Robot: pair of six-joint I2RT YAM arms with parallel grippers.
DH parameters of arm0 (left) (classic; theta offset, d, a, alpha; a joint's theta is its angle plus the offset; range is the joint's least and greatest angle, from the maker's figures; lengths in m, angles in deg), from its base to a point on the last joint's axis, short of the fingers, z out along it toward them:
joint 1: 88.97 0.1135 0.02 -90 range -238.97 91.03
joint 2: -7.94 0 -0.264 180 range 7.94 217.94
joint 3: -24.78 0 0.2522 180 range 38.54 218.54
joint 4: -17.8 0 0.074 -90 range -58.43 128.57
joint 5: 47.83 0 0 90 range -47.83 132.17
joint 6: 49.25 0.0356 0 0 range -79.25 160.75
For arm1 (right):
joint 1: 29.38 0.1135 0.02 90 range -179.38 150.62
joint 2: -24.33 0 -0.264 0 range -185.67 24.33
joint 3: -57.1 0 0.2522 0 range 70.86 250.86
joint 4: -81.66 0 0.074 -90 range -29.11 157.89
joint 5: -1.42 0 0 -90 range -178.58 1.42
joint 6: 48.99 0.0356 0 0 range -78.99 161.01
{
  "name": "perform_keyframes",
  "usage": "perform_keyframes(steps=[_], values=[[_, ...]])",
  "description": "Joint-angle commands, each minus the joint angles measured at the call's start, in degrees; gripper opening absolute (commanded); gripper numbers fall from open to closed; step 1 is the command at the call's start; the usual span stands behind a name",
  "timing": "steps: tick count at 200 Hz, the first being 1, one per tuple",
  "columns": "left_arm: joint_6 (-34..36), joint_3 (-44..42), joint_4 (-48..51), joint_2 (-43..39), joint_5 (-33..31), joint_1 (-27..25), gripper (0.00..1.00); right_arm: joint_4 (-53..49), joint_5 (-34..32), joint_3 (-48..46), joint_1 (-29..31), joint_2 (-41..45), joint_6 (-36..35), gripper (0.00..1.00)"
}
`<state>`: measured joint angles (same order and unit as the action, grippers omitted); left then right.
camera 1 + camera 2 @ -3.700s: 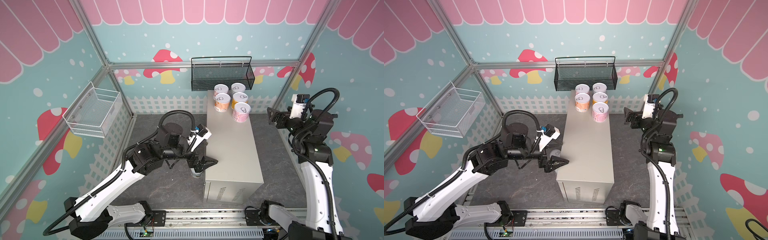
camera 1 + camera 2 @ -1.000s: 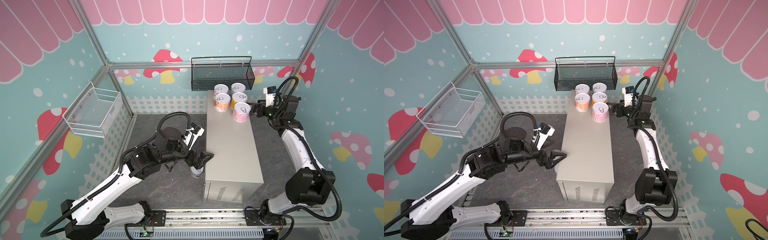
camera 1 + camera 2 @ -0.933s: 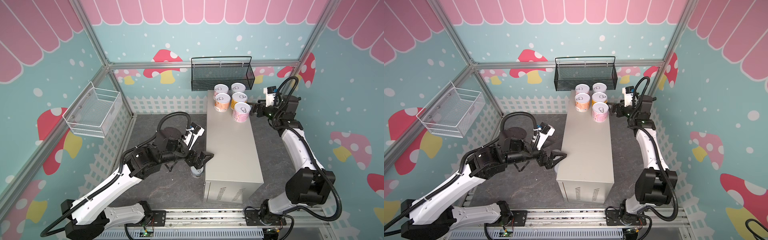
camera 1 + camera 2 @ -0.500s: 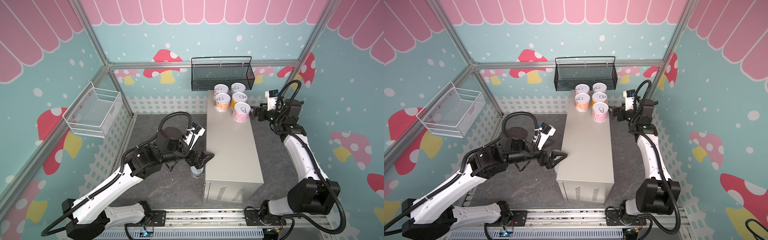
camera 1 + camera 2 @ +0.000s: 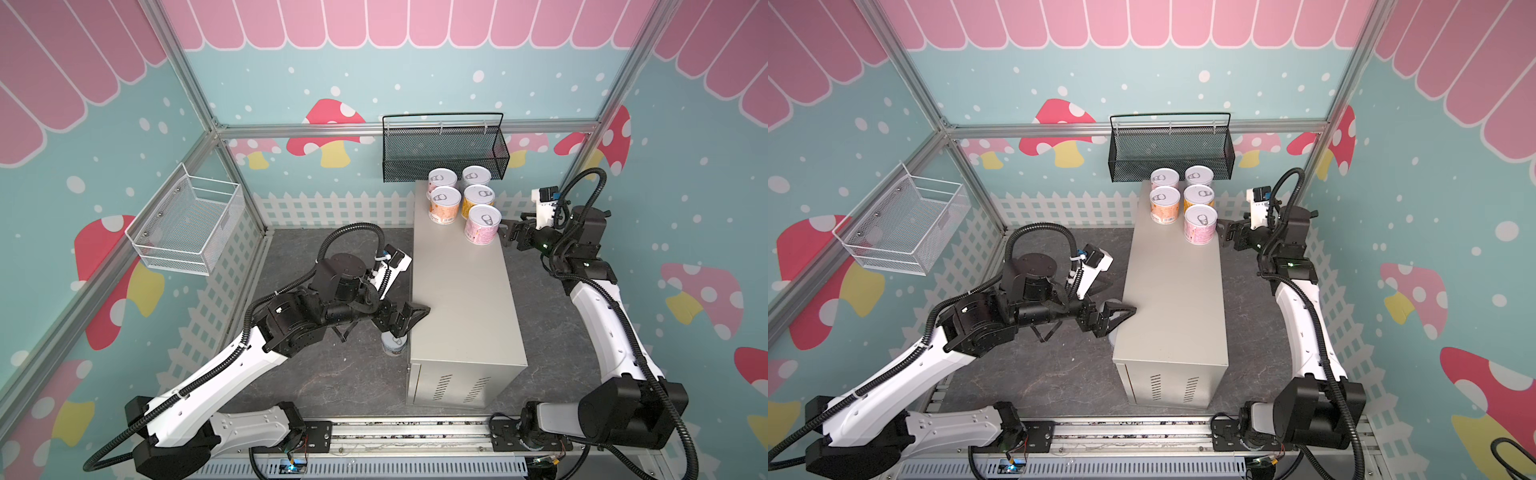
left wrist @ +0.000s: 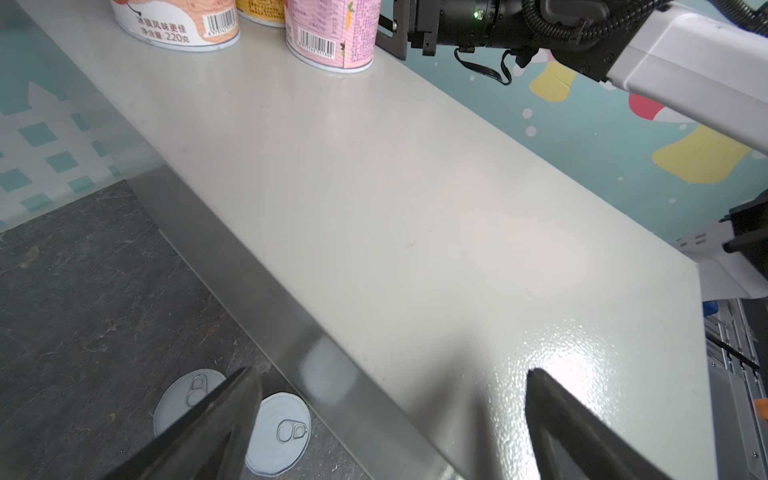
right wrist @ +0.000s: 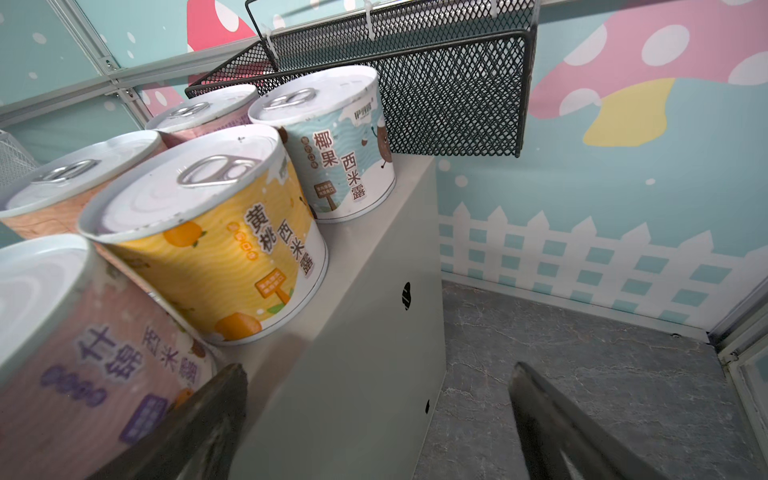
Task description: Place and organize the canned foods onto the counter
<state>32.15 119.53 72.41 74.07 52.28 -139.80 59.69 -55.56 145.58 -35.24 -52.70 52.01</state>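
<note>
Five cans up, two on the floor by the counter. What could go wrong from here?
1. The left gripper hangs open over the counter edge; the two floor cans sit close together against its side, so a finger may strike the edge or clip the neighbour going down.
2. The right gripper is open right beside the pink can; a stray swing could shove it out of line.

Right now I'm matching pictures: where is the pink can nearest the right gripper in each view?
In a top view: pink can, frontmost on the counter.
In a top view: same place.
Left wrist: pink can showing its barcode.
Right wrist: nearest, blurred can.
Landmark: the counter under it.
</note>
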Motion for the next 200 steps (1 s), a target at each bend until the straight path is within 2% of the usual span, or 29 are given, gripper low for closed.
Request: perform_keyframes(steps=[1,47,125,200], values=[[0.2,-0.9,-0.8,-0.1,0.8,-0.3,0.99,-1.0,0.3,-1.1,0.6,0.8,-1.0,0.99],[0.3,-1.2,-0.9,-0.2,0.7,-0.3,0.99,-1.0,1.1,-1.1,0.8,0.9,-0.8,1.0],[0.3,-1.3,-1.2,-0.1,0.8,-0.3,0.99,-1.6,-1.6,-1.1,0.8,0.8,-1.7,0.99],[0.9,-1.6,-0.3,-1.1,-0.7,-0.3,0.99,-1.7,-3.1,12.2,0.5,-10.8,-0.6,1.0]])
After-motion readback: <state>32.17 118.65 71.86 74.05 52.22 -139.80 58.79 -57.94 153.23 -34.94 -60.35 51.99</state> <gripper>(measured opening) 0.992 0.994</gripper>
